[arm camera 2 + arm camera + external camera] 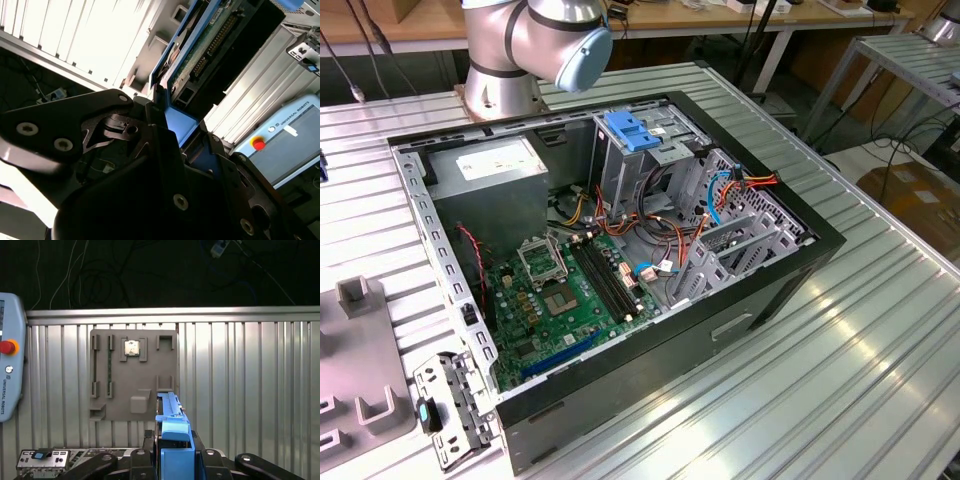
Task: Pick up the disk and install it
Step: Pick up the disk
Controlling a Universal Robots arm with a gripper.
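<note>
In both wrist views my gripper (172,452) (186,137) is shut on the disk (171,412), which it holds on edge. The first wrist view shows the disk's blue plastic side rail between the dark fingers (210,460). In the second wrist view the disk (200,52) shows a green circuit board and a connector row, with the blue rail running along it. The disk hangs above the ribbed metal table (240,380), next to a grey fixture plate (134,385). The open computer case (620,250) lies on its side in the exterior view.
Inside the case are a grey power-supply box (485,170), a light-blue latch plate (632,131), a green motherboard (560,290) and loose cables. A small chip (131,347) sits on the fixture plate. A teach pendant (10,355) and a metal bracket (42,458) lie nearby. The arm's base (505,60) stands behind the case.
</note>
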